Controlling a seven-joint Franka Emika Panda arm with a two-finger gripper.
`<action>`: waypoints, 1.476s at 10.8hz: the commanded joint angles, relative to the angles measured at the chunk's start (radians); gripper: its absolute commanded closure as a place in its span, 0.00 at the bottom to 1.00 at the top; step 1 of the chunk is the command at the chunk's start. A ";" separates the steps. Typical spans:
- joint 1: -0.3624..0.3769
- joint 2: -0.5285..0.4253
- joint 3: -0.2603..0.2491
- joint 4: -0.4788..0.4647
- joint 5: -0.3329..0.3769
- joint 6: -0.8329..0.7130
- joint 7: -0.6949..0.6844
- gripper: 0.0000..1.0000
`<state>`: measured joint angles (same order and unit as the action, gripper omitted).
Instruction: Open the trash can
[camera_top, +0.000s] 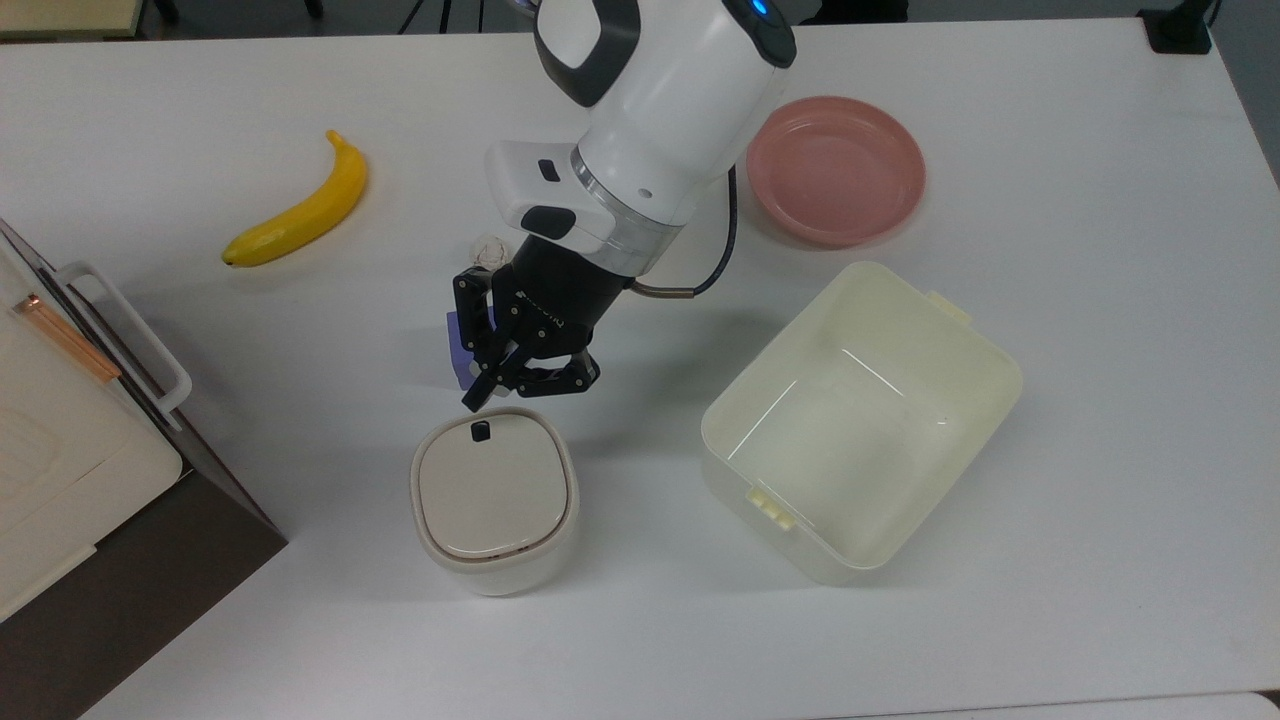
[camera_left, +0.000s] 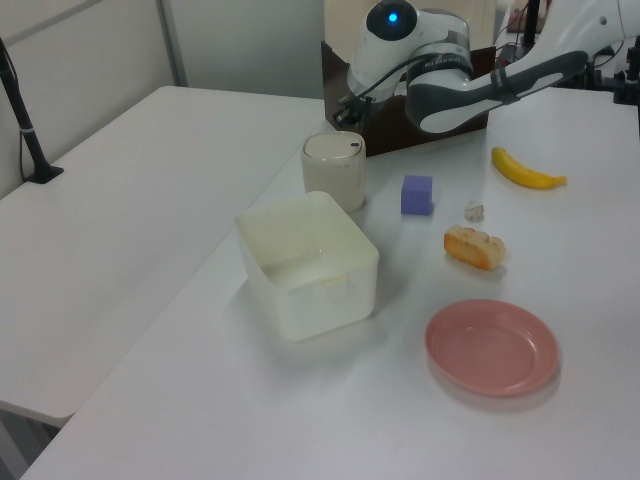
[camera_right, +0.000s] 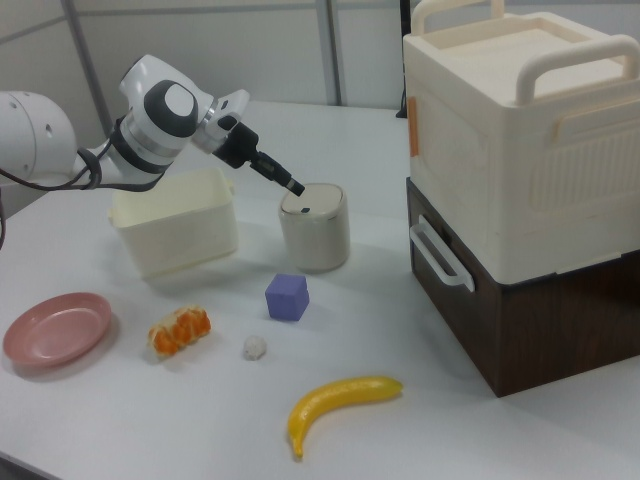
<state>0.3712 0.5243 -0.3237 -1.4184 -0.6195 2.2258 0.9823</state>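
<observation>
White worktop (camera_top: 1050, 560) spreads under me, and the trash can (camera_top: 494, 500) stands on it near the top view's lower middle, its flat beige lid (camera_top: 494, 489) down and shut. A small black button (camera_top: 480, 431) sits at the lid's edge nearest me. My jaws (camera_top: 478, 393) hang just above that edge, clenched to a single dark tip with nothing between them; in the right view the tip (camera_right: 294, 188) points down at the lid close to the button, and I cannot tell whether it touches.

Behind my jaws in the top view a purple block (camera_top: 455, 345) peeks out, and a small crumpled white ball (camera_top: 488, 249) lies further up. A banana (camera_top: 300, 212) rests well to the top view's left, a pink plate (camera_top: 835, 170) to the top view's upper right, and a pale-yellow tub (camera_top: 860, 420) sits open to the right of the trash can. A piece of bread (camera_right: 180, 331) lies beside the plate in the right view. A cream box on a dark brown base (camera_right: 520, 190) stands at the right view's right.
</observation>
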 joint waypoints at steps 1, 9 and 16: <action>0.008 0.020 0.011 0.013 -0.074 -0.054 0.038 1.00; 0.006 0.089 0.038 -0.013 -0.206 -0.057 0.110 1.00; -0.008 0.051 0.048 -0.011 -0.172 -0.060 0.111 1.00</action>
<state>0.3718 0.6030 -0.2908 -1.4213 -0.8420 2.1762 1.0615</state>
